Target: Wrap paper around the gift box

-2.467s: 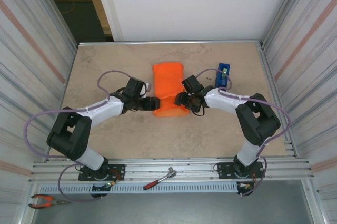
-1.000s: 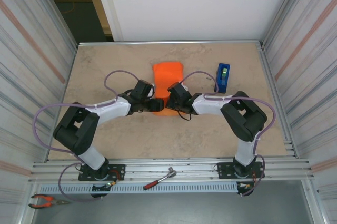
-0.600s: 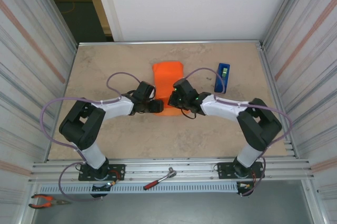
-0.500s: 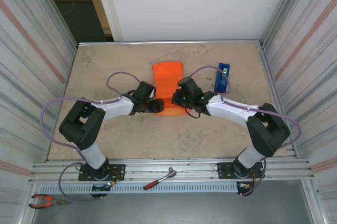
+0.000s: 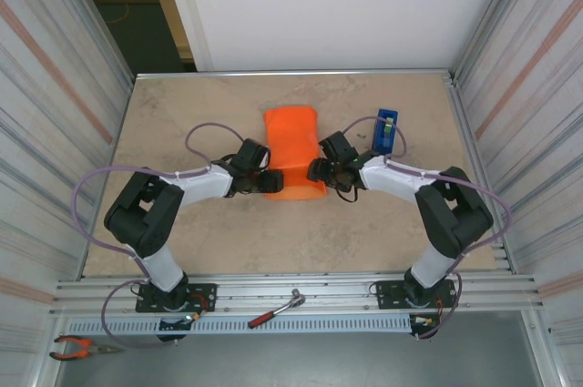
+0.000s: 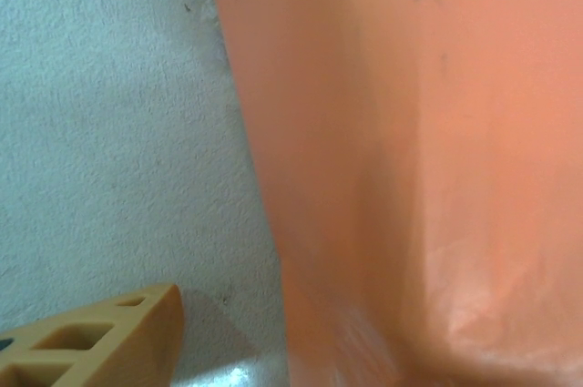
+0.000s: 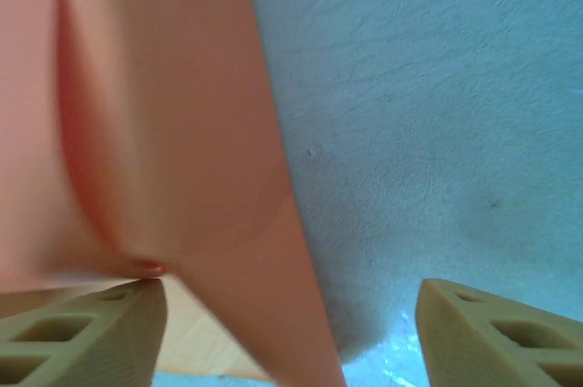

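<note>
The orange paper [image 5: 293,152] lies folded over into a long bundle in the middle of the table. The gift box is wrapped inside it; a pale strip of the paper's own near end peeks out under the paper's edge [image 7: 164,132] in the right wrist view. My left gripper [image 5: 271,183] lies against the bundle's near-left side. One tan finger [image 6: 109,337] stands apart from the paper [image 6: 419,150], and the other is hidden behind it. My right gripper [image 5: 318,171] [image 7: 291,305] is at the near-right side, open, with the paper's loose edge between its spread fingers.
A blue tape dispenser [image 5: 384,132] stands just beyond my right arm. Metal walls close in both sides. A ratchet wrench [image 5: 276,309] and red pliers [image 5: 75,346] lie on the front rail, off the table.
My right gripper has opened and drawn back to the right, from over the bundle to its right edge. The left gripper has stayed at the left side.
</note>
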